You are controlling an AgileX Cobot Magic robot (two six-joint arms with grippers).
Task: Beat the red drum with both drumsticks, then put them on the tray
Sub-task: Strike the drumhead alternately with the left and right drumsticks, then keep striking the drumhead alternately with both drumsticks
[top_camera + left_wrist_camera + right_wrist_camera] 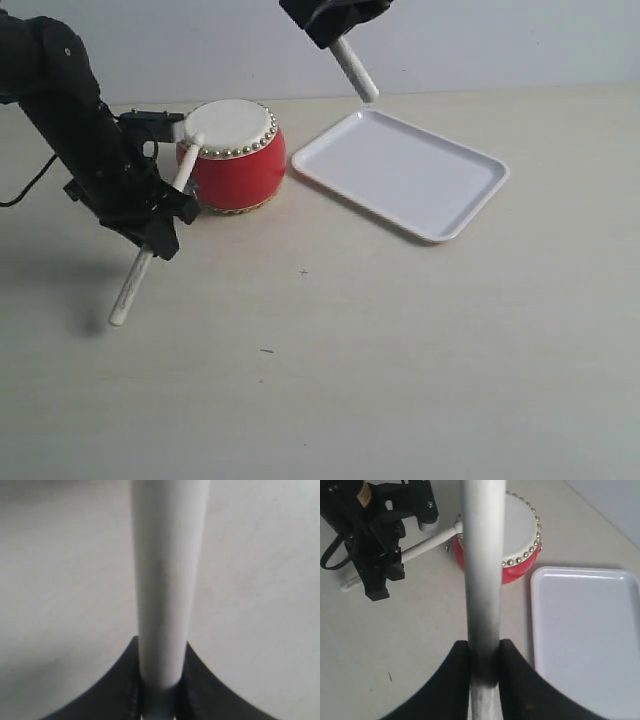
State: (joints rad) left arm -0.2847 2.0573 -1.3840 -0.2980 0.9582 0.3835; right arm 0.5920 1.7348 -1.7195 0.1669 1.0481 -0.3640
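Note:
The red drum (pixel 236 170) with its cream head stands left of centre, also seen in the right wrist view as the drum (pixel 522 535). My left gripper (pixel 163 217) is shut on one drumstick (pixel 133 285); the stick's tip lies at the drumhead's left edge. In the left wrist view that drumstick (pixel 167 580) runs out from between the jaws of the left gripper (pixel 160 680). The right gripper (pixel 338 28) hangs high above, shut on the other drumstick (pixel 356 70), whose end points down near the tray's far corner. The white tray (pixel 400 170) lies to the drum's right with nothing on it.
The left arm (pixel 375 540) and its cable stand close beside the drum. In the right wrist view the held drumstick (pixel 481 555) and right gripper (pixel 484 652) hide the middle of the scene. The tray (pixel 585 630) sits next to the drum. Beige tabletop (pixel 400 350) stretches in front.

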